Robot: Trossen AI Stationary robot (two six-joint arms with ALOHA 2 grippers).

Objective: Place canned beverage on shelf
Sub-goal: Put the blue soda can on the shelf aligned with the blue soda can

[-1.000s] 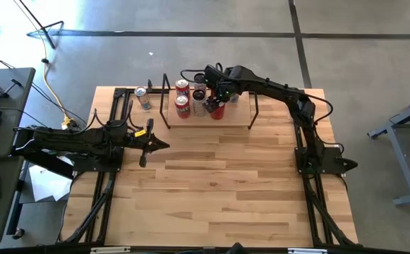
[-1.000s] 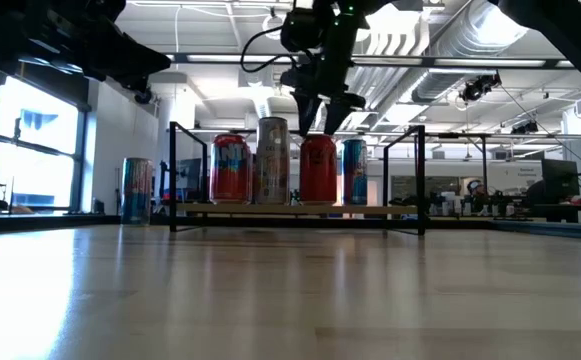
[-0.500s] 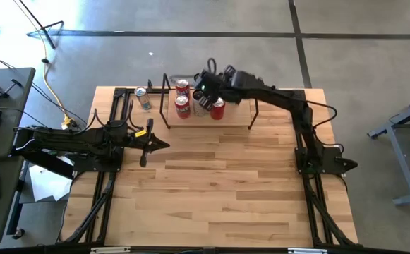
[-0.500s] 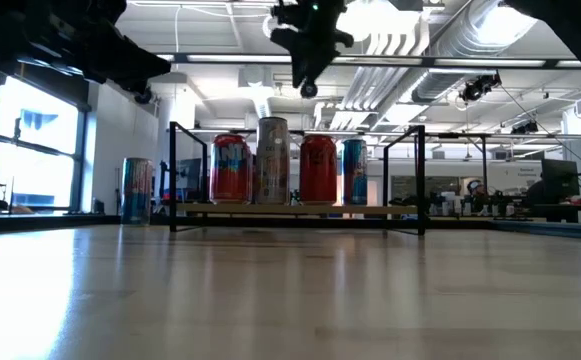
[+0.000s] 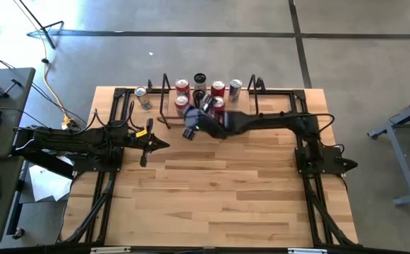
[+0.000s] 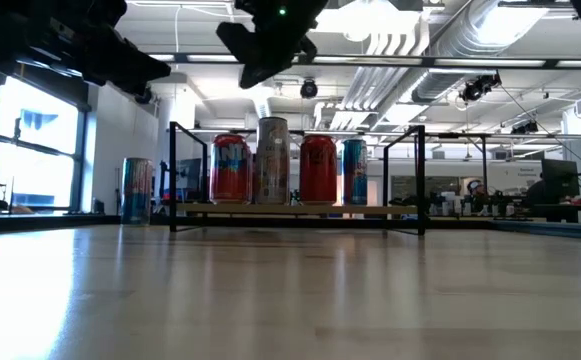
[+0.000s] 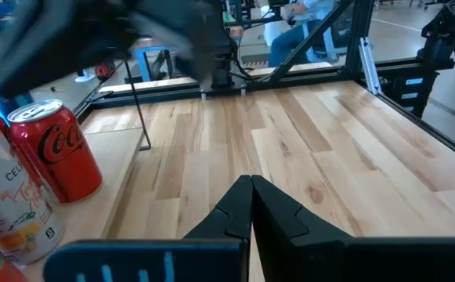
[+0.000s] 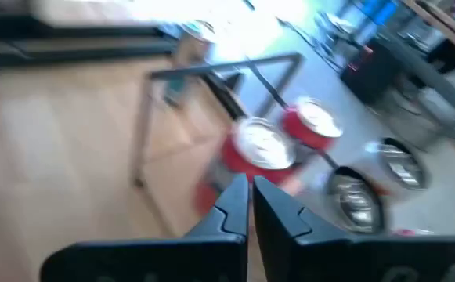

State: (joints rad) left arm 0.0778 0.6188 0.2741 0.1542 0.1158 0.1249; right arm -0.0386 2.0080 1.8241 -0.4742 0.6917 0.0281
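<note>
Wood tabletop (image 5: pixel 219 183): several cans (image 6: pixel 317 170) upright on shelf (image 6: pixel 295 209), frame centre. Right gripper (image 5: pixel 188 132) above, jaws closed, empty. Left gripper (image 5: pixel 164 145) centre-left, jaws closed, empty.

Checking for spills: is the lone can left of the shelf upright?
Upright: the can stands on its base beside the shelf.

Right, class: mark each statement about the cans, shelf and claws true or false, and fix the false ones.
1. The right claw grips a can. False: it is shut and empty.
2. One can stands off the shelf. True.
3. The left claw is open. False: shut.
4. Several cans stand upright on the shelf. True.
5. The right claw hangs above the table. True.
</note>
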